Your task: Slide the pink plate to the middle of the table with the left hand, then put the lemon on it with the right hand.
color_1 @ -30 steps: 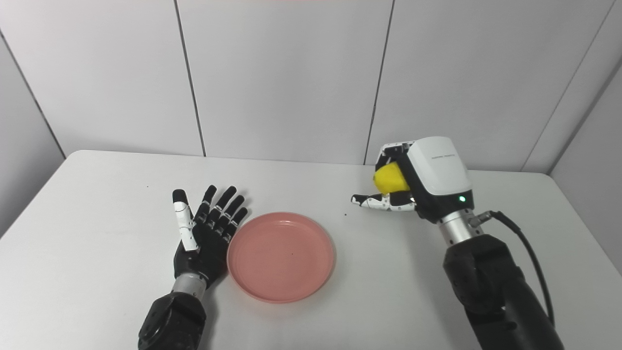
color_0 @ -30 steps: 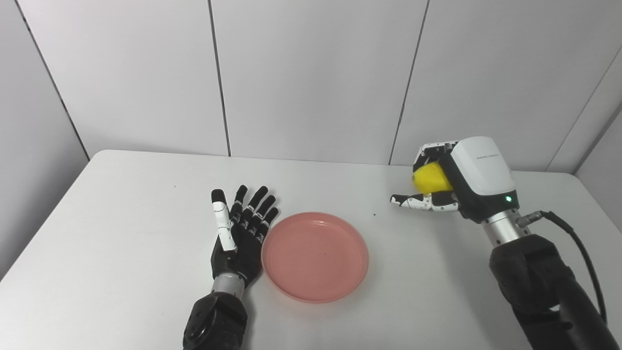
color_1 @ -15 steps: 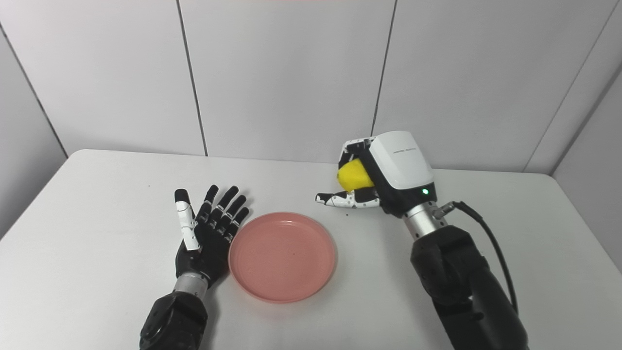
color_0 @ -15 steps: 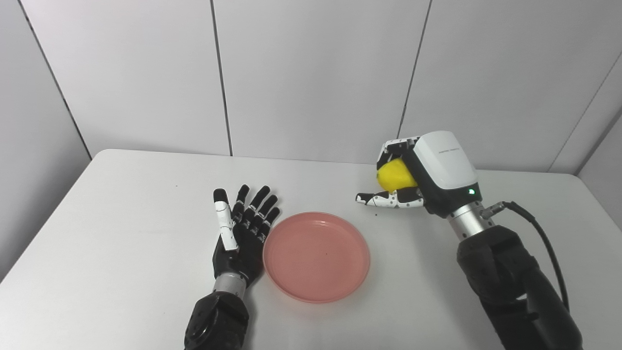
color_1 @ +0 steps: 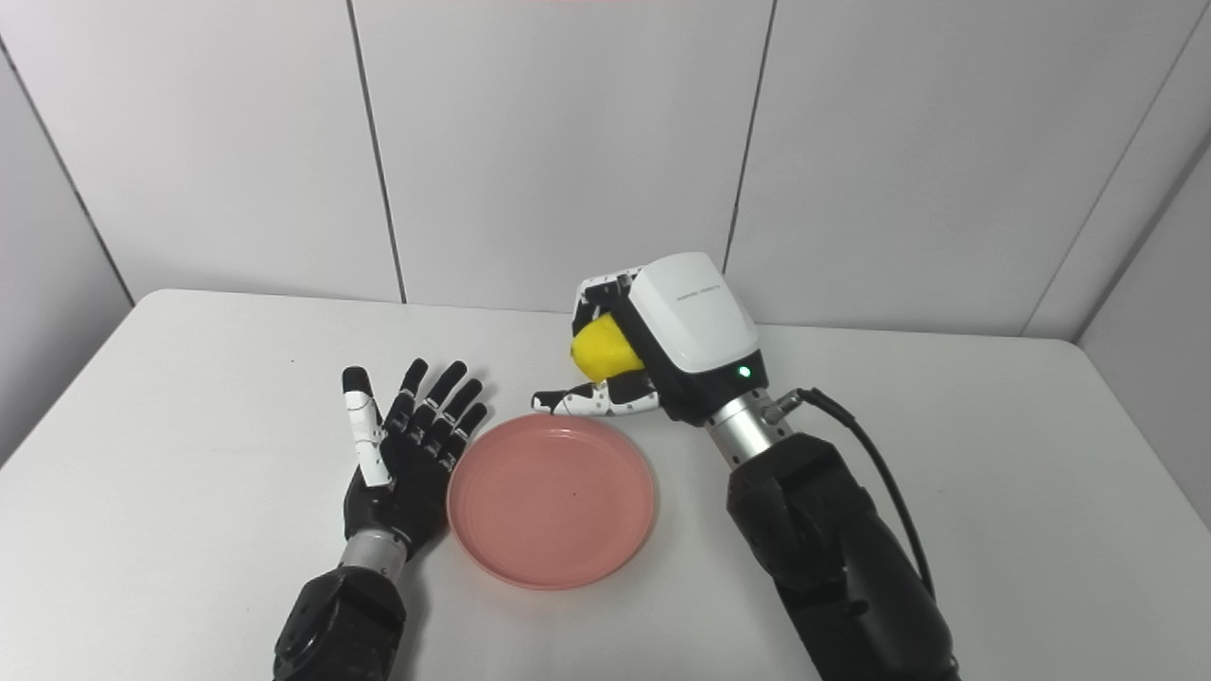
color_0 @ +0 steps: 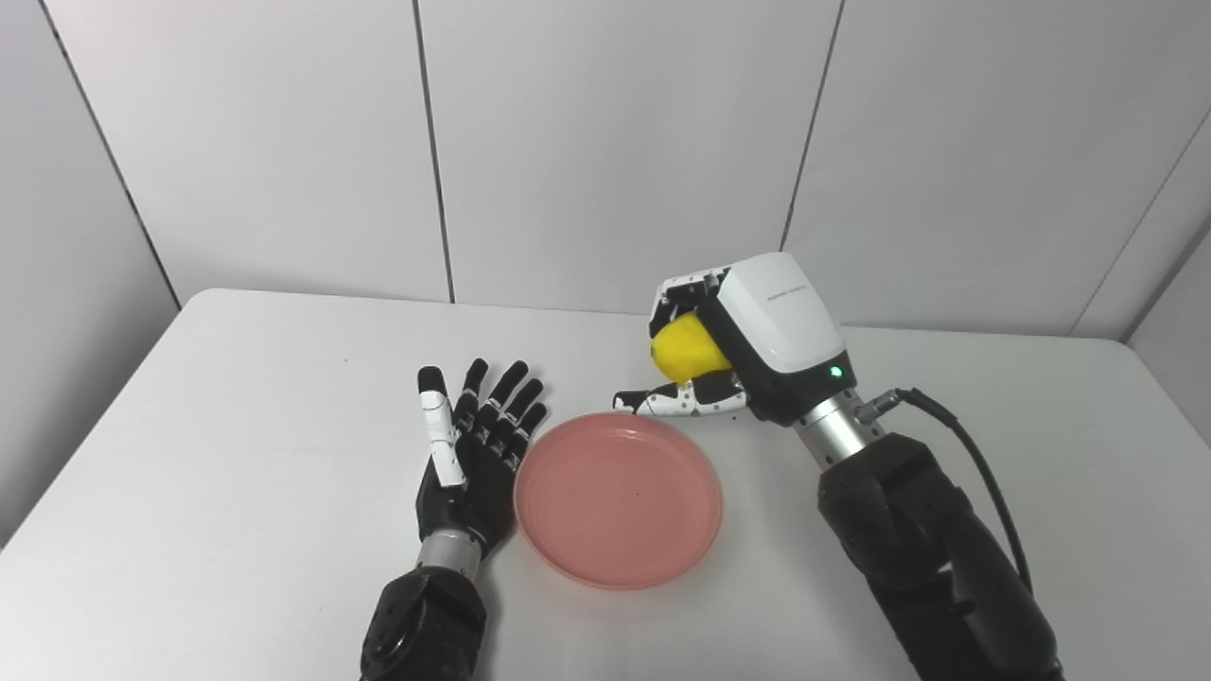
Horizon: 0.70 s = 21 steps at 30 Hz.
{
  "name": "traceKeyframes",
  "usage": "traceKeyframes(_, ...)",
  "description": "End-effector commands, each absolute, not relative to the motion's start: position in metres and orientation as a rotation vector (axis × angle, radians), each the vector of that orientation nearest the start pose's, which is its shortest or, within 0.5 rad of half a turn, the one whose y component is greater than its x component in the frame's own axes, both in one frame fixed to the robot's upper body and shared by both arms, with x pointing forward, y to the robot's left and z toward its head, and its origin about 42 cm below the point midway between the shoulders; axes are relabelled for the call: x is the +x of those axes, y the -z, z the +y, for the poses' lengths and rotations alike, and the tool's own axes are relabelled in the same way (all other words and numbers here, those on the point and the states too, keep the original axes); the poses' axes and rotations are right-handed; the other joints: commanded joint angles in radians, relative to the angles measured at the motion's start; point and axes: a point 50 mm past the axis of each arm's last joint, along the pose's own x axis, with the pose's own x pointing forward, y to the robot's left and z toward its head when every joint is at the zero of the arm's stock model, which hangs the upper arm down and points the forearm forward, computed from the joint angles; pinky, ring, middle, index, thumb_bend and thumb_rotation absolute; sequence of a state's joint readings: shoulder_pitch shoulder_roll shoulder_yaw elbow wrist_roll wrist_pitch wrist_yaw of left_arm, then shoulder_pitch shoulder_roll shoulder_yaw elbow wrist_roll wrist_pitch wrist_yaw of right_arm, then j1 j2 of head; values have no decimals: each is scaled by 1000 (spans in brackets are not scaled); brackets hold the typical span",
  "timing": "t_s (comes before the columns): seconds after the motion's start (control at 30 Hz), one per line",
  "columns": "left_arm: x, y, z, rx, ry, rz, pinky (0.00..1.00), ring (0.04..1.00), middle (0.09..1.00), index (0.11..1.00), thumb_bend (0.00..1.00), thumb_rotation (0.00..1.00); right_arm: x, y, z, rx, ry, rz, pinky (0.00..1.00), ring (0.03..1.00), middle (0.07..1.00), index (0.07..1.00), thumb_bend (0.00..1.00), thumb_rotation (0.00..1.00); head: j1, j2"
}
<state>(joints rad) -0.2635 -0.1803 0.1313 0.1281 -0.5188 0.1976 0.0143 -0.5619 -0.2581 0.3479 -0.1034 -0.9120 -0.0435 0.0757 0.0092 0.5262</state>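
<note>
Yellow lemon is sitting clasped in the right hand, hanging above the pink plate's far rim. Left hand is lying flat, fingers spread, grasping nothing, beside the plate. Lowering over the centre before releasing should be stopping any roll.

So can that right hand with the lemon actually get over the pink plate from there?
Probably yes. The right hand, shut on the lemon, hangs by the pink plate's far rim, and nothing stands between. The left hand lies open beside the plate's other edge.
</note>
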Motion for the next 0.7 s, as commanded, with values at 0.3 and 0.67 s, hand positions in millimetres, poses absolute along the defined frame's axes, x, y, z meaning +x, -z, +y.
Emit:
traceKeyframes(0.3, 342, -95, 136, -724, 3, 258, 902, 868, 871, 985, 868, 882, 403, -301, -112, -1215, -239, -844, 171, 226, 290, 318, 603, 530, -2, 7)
traceKeyframes(0.67, 343, -95, 134, -720, 4, 262, 906, 863, 863, 977, 874, 881, 407, -280, -91, -1179, -331, -762, 212, 269, 337, 378, 585, 576, -6, 10)
